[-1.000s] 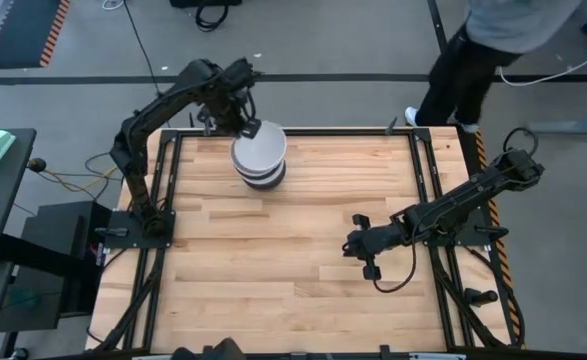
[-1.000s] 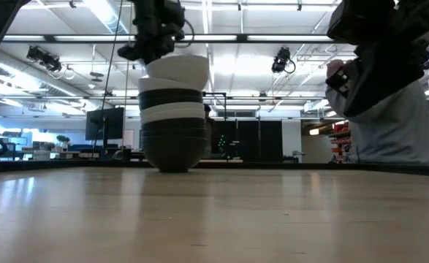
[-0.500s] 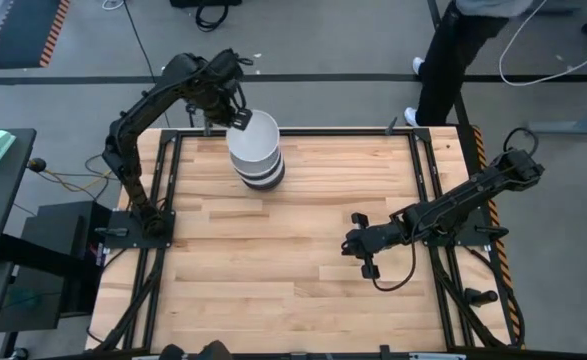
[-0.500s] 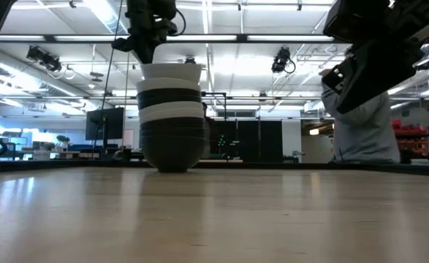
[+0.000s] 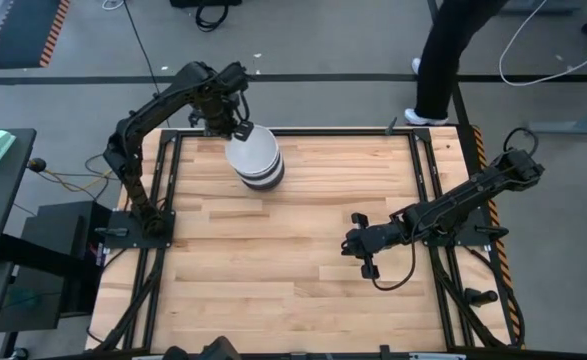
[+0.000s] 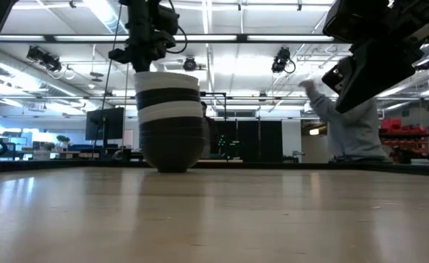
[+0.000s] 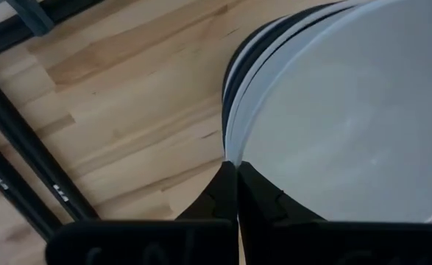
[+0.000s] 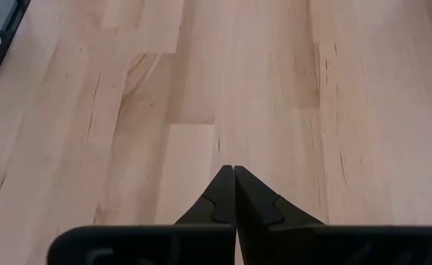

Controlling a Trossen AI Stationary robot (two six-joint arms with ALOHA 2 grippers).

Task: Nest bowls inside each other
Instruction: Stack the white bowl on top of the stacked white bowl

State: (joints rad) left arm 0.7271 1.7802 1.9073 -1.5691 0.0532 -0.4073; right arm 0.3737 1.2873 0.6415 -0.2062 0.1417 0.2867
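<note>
The bowls [image 5: 254,158] stand as one stack on the desk [image 5: 293,290], near its far edge at about 11 o'clock from the middle in the high view. The left gripper [image 5: 235,128] is at the far-left rim of the top white bowl [image 7: 348,125]. In the left wrist view its jaws are pressed together on the thin rim of this bowl, so it grips the top bowl. The right gripper [image 5: 358,245] waits low over bare wood at about 4 o'clock, well apart from the stack, with its jaws closed on nothing.

What could go wrong, in my judgement: the stack is tall and narrow, and only one point of the rim is held. If the arm pulls sideways before the jaws let go, the top bowl can tilt and pull the stack over. The stack is also near the far edge, so a fall may send bowls off the desk. The top bowl looks level in the low view [image 6: 168,77], but I cannot tell if it sits fully down.

Count: one stack. In the low view I can see two white bands and dark bands between and below them; the exact number of bowls I cannot tell. There are two arms, and one person [image 5: 451,60] stands beyond the far edge at about 1 o'clock.
</note>
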